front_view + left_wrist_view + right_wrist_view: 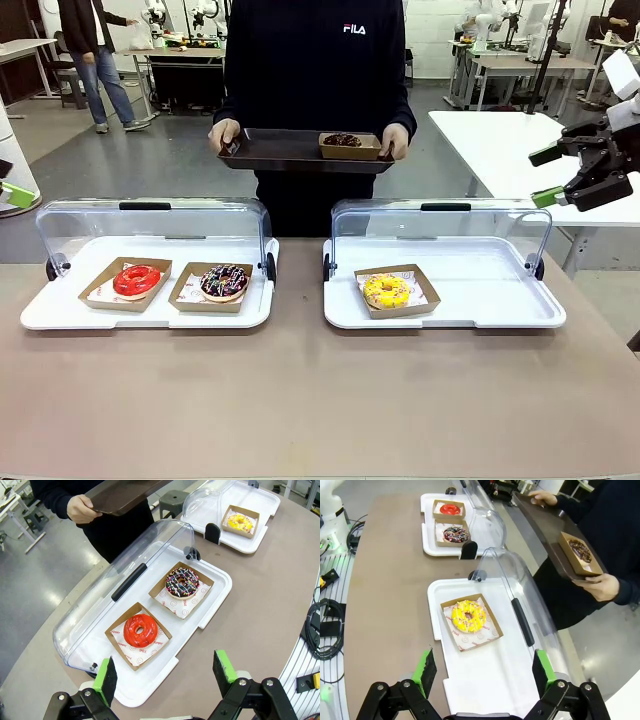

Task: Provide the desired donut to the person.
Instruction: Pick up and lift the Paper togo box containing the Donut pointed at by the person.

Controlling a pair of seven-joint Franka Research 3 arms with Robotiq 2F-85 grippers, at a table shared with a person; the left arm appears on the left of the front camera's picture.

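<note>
Left claw [165, 669] spread wide, red donut [140, 630] beside sprinkled chocolate donut [182, 582], white tray [220, 586]

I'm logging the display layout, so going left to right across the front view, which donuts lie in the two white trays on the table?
red glazed donut → chocolate sprinkled donut → yellow sprinkled donut
</note>
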